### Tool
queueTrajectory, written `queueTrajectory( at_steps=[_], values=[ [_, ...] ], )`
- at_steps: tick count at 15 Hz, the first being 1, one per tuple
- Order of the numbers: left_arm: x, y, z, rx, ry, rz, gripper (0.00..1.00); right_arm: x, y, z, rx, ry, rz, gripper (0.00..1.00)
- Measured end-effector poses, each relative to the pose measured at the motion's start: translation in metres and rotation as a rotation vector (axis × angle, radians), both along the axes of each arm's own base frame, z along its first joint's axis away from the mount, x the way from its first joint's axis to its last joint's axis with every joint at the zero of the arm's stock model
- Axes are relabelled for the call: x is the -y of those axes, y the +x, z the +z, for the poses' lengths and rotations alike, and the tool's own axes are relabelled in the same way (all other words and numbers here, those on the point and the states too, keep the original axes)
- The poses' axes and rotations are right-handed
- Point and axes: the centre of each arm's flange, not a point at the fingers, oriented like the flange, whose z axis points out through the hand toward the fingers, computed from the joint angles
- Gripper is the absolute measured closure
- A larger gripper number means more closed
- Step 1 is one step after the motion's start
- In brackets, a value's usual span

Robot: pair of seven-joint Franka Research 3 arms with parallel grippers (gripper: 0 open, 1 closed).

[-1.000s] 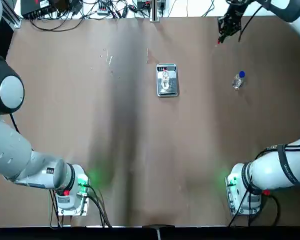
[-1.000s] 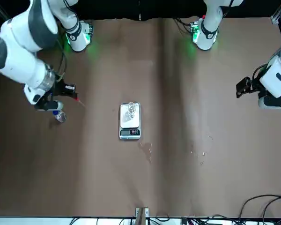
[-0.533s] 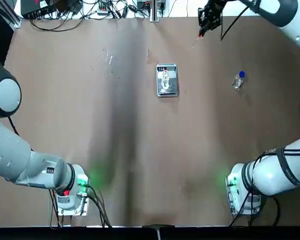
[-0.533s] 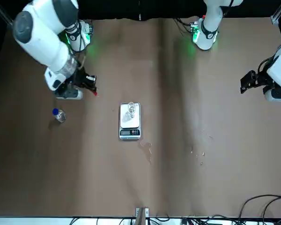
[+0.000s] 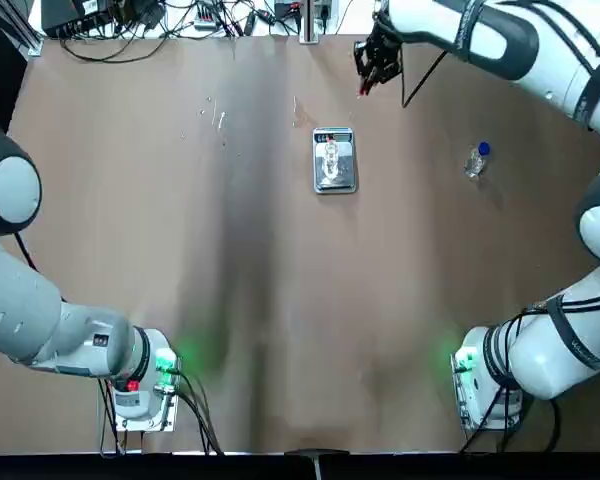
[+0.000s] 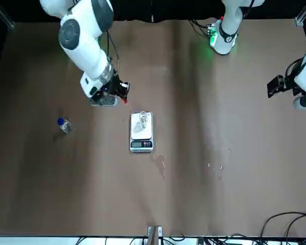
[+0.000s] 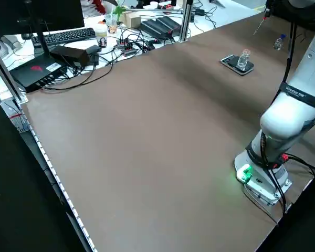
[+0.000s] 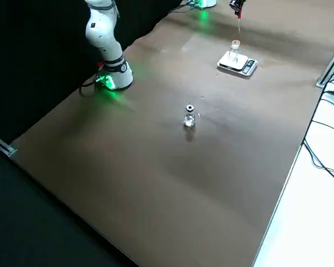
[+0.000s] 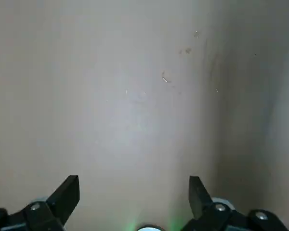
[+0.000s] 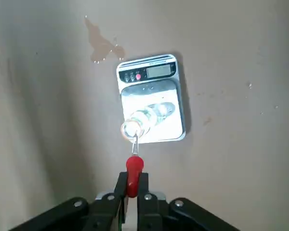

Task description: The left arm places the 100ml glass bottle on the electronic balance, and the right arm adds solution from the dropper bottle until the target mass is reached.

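The electronic balance lies mid-table with the 100ml glass bottle upright on its steel pan. My right gripper hangs raised near the balance, shut on a red-bulbed dropper. In the right wrist view the dropper's glass tip points at the glass bottle's mouth on the balance. The dropper bottle with its blue collar stands alone on the robot's right side. My left gripper is parked off to the robot's left, and its fingers stand open over bare table.
Cables, a keyboard and black boxes crowd the far edge beyond the brown mat. Small wet marks spot the mat just past the balance's display. The two arm bases sit at the near corners.
My right gripper has carried the dropper from near the dropper bottle across to the balance. The dropper bottle, glass bottle and balance stayed put, and the left arm barely shifted.
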Motion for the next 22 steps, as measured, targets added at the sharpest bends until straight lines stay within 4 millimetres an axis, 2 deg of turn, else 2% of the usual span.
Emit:
queueTrajectory(
  at_steps=[6,9,13,22],
  values=[
    [0.003,-0.003,-0.004,-0.026,0.002,0.002,0.0,-0.028,-0.009,-0.023,-0.015,-0.01,0.027,0.88],
    [0.007,-0.003,-0.008,-0.038,0.003,-0.005,0.0,-0.041,-0.008,-0.044,-0.016,-0.014,0.034,0.88],
    [0.005,-0.003,-0.008,-0.039,0.003,-0.002,0.0,-0.047,-0.008,-0.06,-0.031,-0.026,0.04,0.88],
    [0.01,-0.007,-0.01,-0.065,0.006,-0.008,0.0,-0.055,-0.009,-0.079,-0.041,-0.043,0.052,0.88]
  ],
)
